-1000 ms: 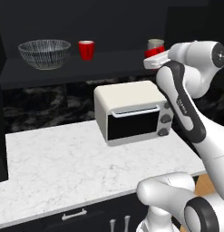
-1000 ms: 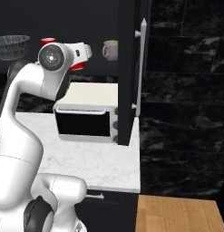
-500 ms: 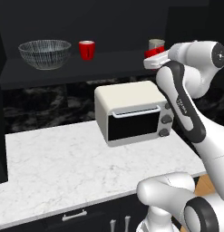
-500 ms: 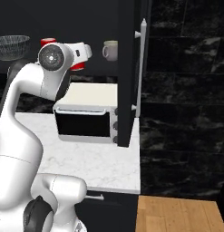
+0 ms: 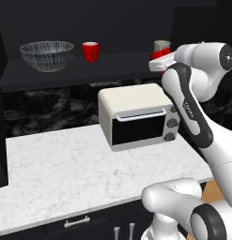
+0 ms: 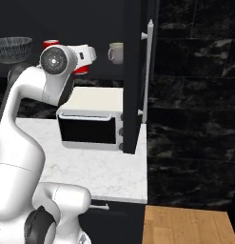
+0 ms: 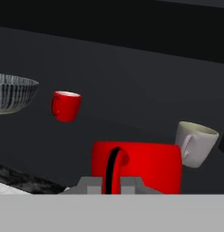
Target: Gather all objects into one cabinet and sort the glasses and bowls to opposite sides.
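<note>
Hand view: the tool (image 7: pixel 111 181) is clamped shut on a red cup (image 7: pixel 145 165), held at the cabinet shelf (image 5: pixel 65 70) just beside the grey-beige cup (image 7: pixel 195 142). Pushed further right, it could likely knock that neighbour over or off the shelf.

The arm (image 5: pixel 188 110) was glossy white, built of rounded, tube-like links with dark grey rings at the joints. One link carried small dark lettering along its side. A round grey cap with a tiny centre mark closed the upper joint (image 6: pixel 53 59). The base (image 5: pixel 178 206) was white and bulbous.
</note>
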You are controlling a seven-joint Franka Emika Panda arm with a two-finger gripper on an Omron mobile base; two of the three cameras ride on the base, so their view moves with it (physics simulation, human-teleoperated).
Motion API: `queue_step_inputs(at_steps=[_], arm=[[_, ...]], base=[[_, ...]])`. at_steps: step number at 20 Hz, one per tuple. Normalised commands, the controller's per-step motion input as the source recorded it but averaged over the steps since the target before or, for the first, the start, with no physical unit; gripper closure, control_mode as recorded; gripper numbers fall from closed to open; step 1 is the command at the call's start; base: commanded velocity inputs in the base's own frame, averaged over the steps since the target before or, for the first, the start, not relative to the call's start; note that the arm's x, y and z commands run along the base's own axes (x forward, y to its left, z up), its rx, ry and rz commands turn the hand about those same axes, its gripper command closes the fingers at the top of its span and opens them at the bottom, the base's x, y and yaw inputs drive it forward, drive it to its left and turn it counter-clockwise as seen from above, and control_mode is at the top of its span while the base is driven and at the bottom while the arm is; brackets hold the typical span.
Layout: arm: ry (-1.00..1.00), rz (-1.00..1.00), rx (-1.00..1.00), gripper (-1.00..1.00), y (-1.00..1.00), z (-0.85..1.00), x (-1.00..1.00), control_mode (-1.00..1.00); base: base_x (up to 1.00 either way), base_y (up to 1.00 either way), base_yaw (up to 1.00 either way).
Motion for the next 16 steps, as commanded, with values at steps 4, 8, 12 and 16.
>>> queue_step_inputs(at_steps=[4, 8, 12, 16], arm=[[-0.03, 0.0, 0.0, 1.0, 0.0, 0.01, 0.0, -1.0], [-0.19, 0.0, 0.03, 1.0, 0.0, 0.14, 0.0, -1.0], [-0.25, 0.0, 0.06, 1.0, 0.0, 0.2, 0.0, -1.0], [-0.14, 0.0, 0.02, 1.0, 0.0, 0.03, 0.0, -1.0]], base=[[0.0, 0.0, 0.0], [0.0, 0.0, 0.0], [0.0, 0.0, 0.0], [0.0, 0.0, 0.0]])
